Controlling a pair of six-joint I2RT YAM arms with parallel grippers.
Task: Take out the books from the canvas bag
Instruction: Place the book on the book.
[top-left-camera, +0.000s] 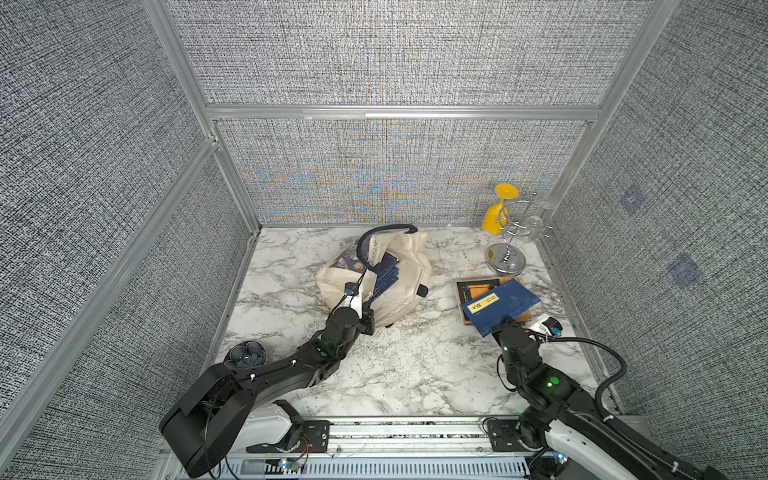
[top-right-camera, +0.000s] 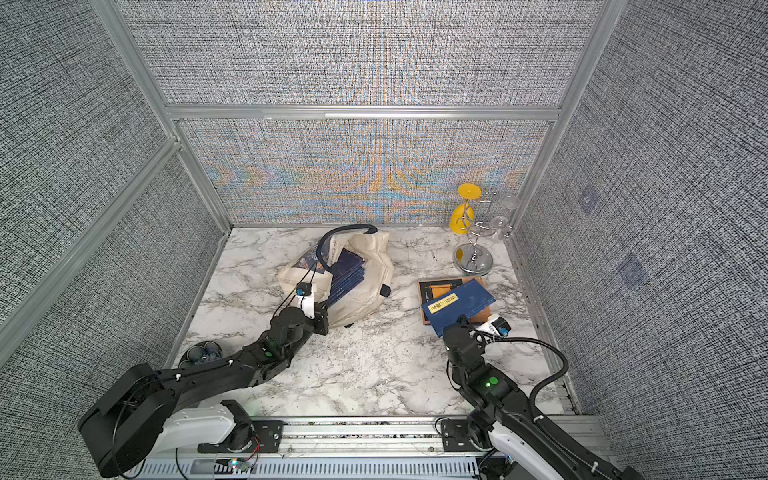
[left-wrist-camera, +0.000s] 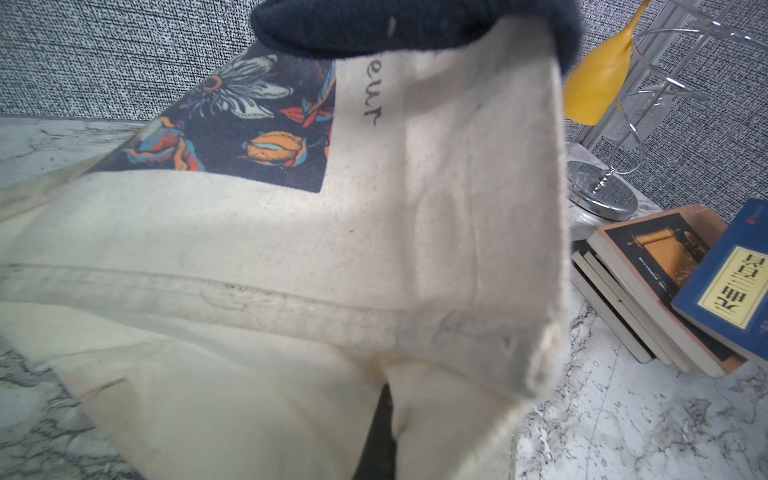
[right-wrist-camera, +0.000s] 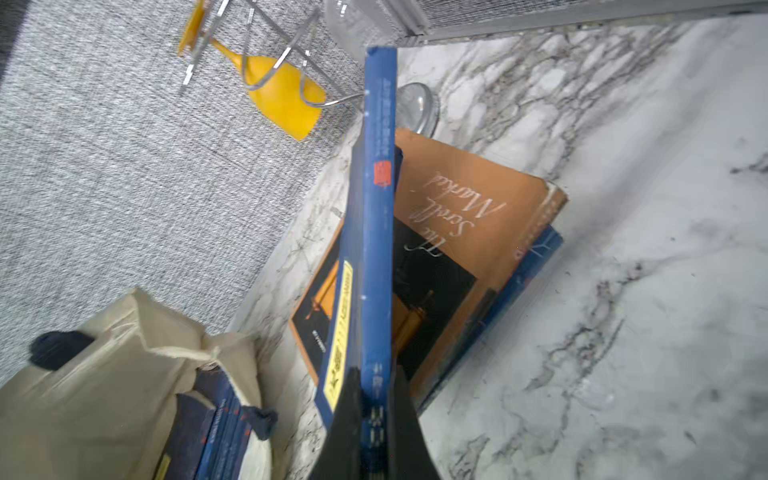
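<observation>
We are working over a marble table (top-left-camera: 415, 365) whose front middle is lying bare between our arms, while the canvas bag (top-left-camera: 409, 266) is slumping on its side toward the back wall, with books (top-left-camera: 386, 276) showing in its open mouth. Near the table's right edge a small stack (top-left-camera: 478, 286) is lying flat, and our right claw (right-wrist-camera: 376, 419) is pinching the blue book (top-left-camera: 500, 305) by its near edge, tilted over that stack. Our left claw (top-left-camera: 368, 316) is clamping tight on the bag's front cloth rim.
</observation>
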